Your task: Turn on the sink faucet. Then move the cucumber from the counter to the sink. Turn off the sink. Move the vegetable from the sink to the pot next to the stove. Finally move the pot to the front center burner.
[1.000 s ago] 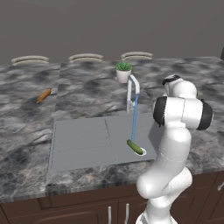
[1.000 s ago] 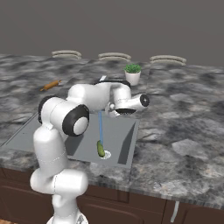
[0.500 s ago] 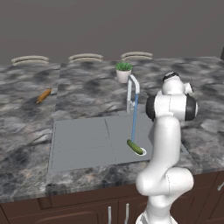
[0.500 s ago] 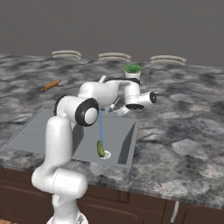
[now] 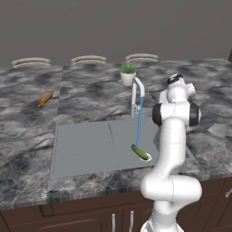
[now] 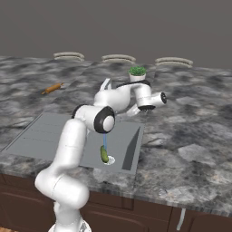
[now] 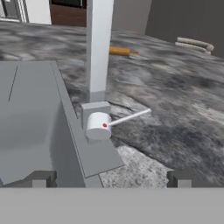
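Observation:
Water runs in a blue stream from the sink faucet (image 5: 136, 94) into the grey sink (image 5: 86, 147). The dark green cucumber (image 5: 140, 152) lies in the basin right where the stream lands, and it shows from the other side as well (image 6: 104, 154). My gripper (image 7: 109, 179) is open with nothing between its fingers. It hovers low over the counter (image 7: 175, 109), close to the faucet's base (image 7: 98, 125), whose thin lever (image 7: 130, 117) points toward the counter. In the right base view the gripper (image 6: 135, 110) sits just right of the faucet.
An orange elongated object (image 5: 45, 99) lies on the counter far to the left. A small potted plant (image 5: 128, 74) stands behind the faucet. Three pale chair backs line the counter's far edge. My own arm (image 5: 174, 136) rises at the sink's right edge.
The arm has swung upright and turned, carrying the hand a little further right of the faucet. The jaws stay open, the water keeps running and the cucumber has not moved.

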### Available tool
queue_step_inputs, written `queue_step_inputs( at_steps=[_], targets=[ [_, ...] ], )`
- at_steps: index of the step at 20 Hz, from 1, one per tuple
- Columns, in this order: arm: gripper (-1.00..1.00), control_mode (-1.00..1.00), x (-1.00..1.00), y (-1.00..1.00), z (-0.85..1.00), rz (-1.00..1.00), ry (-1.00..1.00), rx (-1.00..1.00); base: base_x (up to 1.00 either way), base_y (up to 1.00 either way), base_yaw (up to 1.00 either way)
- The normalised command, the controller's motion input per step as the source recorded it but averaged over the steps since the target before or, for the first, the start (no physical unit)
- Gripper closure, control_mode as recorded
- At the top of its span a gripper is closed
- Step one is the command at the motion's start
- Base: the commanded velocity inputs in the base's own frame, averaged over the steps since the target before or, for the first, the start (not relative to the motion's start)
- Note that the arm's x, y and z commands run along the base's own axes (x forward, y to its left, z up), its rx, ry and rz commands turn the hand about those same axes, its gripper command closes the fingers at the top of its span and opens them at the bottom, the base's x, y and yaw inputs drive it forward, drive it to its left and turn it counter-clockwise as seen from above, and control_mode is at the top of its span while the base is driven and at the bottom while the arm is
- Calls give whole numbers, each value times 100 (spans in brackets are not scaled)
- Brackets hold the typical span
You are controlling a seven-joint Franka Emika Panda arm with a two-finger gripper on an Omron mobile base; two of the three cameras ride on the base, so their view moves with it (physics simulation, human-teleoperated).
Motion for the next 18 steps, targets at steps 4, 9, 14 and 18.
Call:
queue_step_inputs(
  at_steps=[4, 9, 14, 18],
  targets=[
    [-100, -100, 42, 1, -17, 3, 2, 0, 0, 0, 0],
    [-100, -100, 24, 9, -6, 3, 3, 0, 0, 0, 0],
    [-100, -100, 0, 32, 0, 3, 4, 0, 0, 0, 0],
    [-100, -100, 0, 39, -2, 3, 5, 0, 0, 0, 0]
  ],
)
